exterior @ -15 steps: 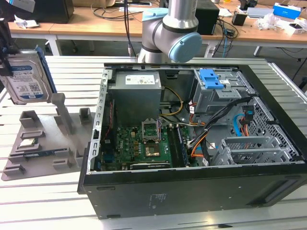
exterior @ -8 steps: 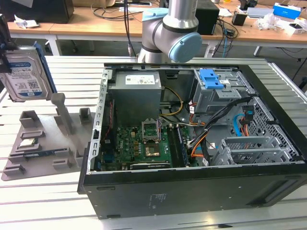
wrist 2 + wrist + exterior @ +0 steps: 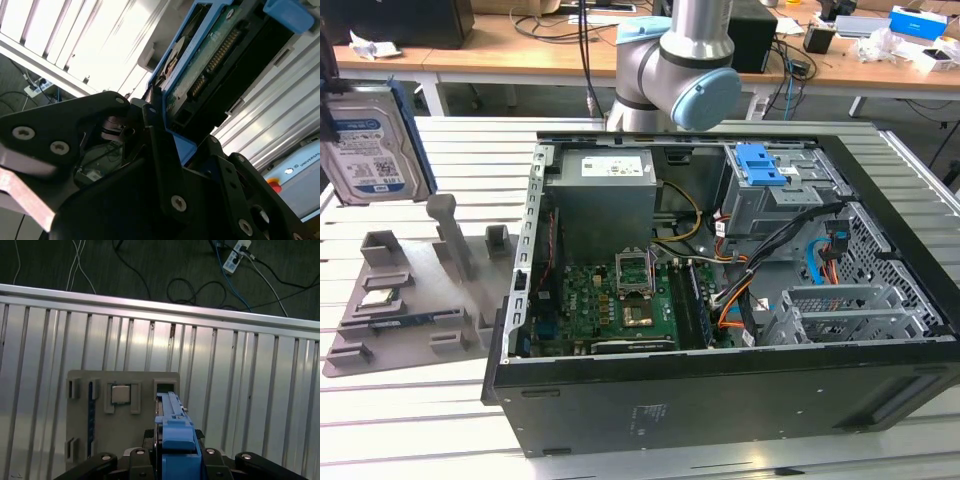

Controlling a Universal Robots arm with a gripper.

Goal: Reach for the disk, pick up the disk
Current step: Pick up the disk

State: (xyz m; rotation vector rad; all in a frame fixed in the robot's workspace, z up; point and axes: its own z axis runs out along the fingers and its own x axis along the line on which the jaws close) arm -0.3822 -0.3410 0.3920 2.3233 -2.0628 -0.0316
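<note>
The black tool [image 3: 174,436] is clamped on the flat rectangular silver metal disk [image 3: 370,140], which has a blue-and-white label and blue plastic side rails. One blue rail runs between the fingers in the first wrist view, and the green circuit board shows in the second wrist view. In the exterior view the disk stands upright at the far left, raised above the grey plastic fixture plate [image 3: 450,300] on the slatted silver metal tabletop [image 3: 410,440]. A small square silver processor chip [image 3: 120,394] sits on that plate, and the open black computer case [image 3: 720,390] lies to the plate's right.
</note>
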